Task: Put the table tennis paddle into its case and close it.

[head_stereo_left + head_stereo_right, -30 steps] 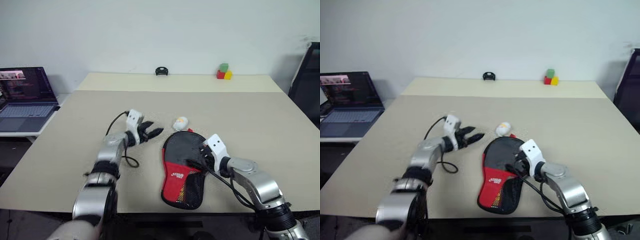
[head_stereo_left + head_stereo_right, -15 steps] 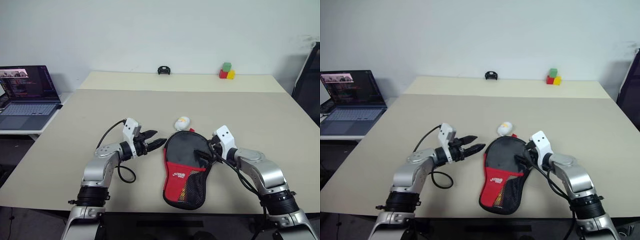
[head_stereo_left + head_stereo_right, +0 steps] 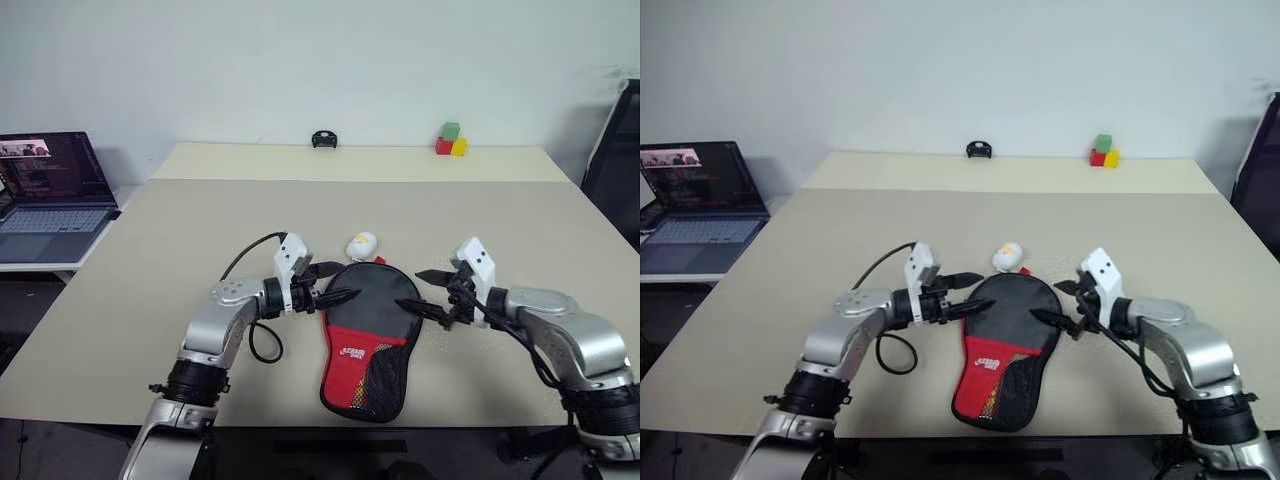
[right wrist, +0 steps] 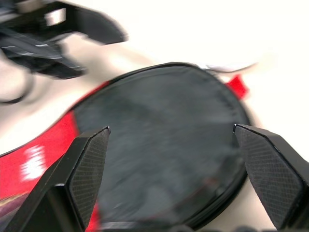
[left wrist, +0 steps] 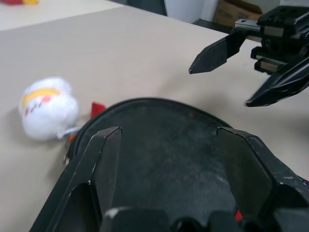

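One case [image 3: 366,338] lies flat on the table [image 3: 140,300] in front of me, its round black end away from me and its red logo panel and mesh pocket toward the near edge. One small white-yellow charm [image 3: 361,244] sits on the table just beyond the round end, beside a bit of red tab. I cannot tell where the paddle is; no handle or rubber face shows apart from the case.

I have two grippers, both raised above the table. My left gripper [image 3: 334,283] points across toward the case with its fingers [image 5: 104,159] spread fairly wide and nothing between them; it hovers at the case's left rim, and I cannot tell whether it touches the fabric. My right gripper [image 3: 427,292] faces it from the other side, fingers splayed as wide as they go, holding nothing, hovering at the right rim of the round end.

At the table's far edge stand three small blocks [image 3: 448,141], one green, one red and one yellow, clustered together, and one small black object [image 3: 322,139]. One open laptop [image 3: 48,190] sits on a side surface to my left. A black chair [image 3: 614,160] edges in at far right. Nothing lies between my grippers and the case.
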Tool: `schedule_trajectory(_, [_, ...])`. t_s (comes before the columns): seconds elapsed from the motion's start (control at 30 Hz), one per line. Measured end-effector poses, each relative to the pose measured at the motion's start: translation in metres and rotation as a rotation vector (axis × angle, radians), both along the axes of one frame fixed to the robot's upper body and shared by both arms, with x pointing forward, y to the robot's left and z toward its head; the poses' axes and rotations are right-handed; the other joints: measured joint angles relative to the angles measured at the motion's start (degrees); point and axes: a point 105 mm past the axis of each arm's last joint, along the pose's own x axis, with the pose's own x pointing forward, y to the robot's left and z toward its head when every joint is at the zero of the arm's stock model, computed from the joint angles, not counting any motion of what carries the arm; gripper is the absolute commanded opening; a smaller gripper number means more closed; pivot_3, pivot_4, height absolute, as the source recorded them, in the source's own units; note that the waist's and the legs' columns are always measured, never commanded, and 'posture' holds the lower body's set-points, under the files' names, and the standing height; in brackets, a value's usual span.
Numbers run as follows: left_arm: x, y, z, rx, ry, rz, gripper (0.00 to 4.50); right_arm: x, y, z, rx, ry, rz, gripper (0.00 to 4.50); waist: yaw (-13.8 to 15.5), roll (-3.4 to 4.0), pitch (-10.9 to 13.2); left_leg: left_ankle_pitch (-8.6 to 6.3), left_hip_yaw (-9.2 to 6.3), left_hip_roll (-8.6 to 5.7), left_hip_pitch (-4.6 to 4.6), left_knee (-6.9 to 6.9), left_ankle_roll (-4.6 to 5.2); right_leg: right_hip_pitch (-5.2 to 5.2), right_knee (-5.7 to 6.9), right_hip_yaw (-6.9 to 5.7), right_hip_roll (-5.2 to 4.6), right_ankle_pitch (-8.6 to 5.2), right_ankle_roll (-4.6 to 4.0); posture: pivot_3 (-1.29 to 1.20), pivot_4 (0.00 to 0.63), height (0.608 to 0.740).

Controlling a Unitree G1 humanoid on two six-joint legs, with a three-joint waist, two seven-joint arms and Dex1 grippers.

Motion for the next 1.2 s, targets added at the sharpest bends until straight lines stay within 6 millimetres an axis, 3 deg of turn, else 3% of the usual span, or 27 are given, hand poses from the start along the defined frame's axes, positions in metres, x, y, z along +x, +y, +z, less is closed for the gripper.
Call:
schedule_trajectory(0.1, [-0.002,-0.006,-0.005,0.022,-0.005,-0.018,3.41,-0.005,-0.006,0.013,-0.007,-0.030,0.017,4.50,0.12,-0.01,0.01,0.00,-0.01,0.00,-0.01,0.01,0.00,0.01,-0.01,-0.02,0.00,0.00,0.00,0.00,0.150,0.740])
schedule_trajectory(0.33, [-0.001,-0.010,-0.031,0.092,0.014,-0.010,3.41,-0.001,-0.017,0.020,-0.028,-0.045,-0.014,4.50,0.15,-0.01,0.02,0.00,0.00,0.00,-0.01,0.02,0.01,0.00,0.00,-0.02,0.00,0.00,0.00,0.00,0.150,0.740])
schedule_trajectory(0.67, [0.003,-0.023,-0.054,0.131,0.015,0.013,3.41,0.012,-0.012,0.031,-0.027,-0.059,0.007,4.50,0.16,0.00,0.01,0.00,0.04,0.00,0.01,0.04,0.01,0.01,0.02,0.00,-0.01,0.00,0.00,0.00,0.150,0.740])
schedule_trajectory(0.83, [0.003,-0.025,-0.055,0.133,0.005,0.014,3.41,0.035,-0.005,0.041,-0.038,-0.067,0.001,4.50,0.16,0.00,0.01,0.01,0.05,-0.01,0.02,0.05,0.01,0.02,0.03,0.01,-0.01,0.00,0.00,0.00,0.150,0.740])
schedule_trajectory(0.97, [0.003,-0.027,-0.055,0.122,0.009,0.022,3.41,0.065,0.016,0.046,0.005,-0.073,-0.033,4.50,0.11,0.01,0.00,0.01,0.05,0.00,0.04,0.06,0.00,0.02,0.06,0.00,-0.01,0.00,0.00,0.00,0.150,0.740])
schedule_trajectory(1.2, [0.003,-0.030,-0.054,0.114,0.014,0.021,3.41,0.104,0.041,0.027,0.005,-0.037,-0.109,4.50,0.32,0.02,0.00,0.04,0.08,-0.02,-0.04,0.06,-0.04,-0.05,0.02,-0.01,-0.07,0.00,0.00,0.00,0.150,0.740])
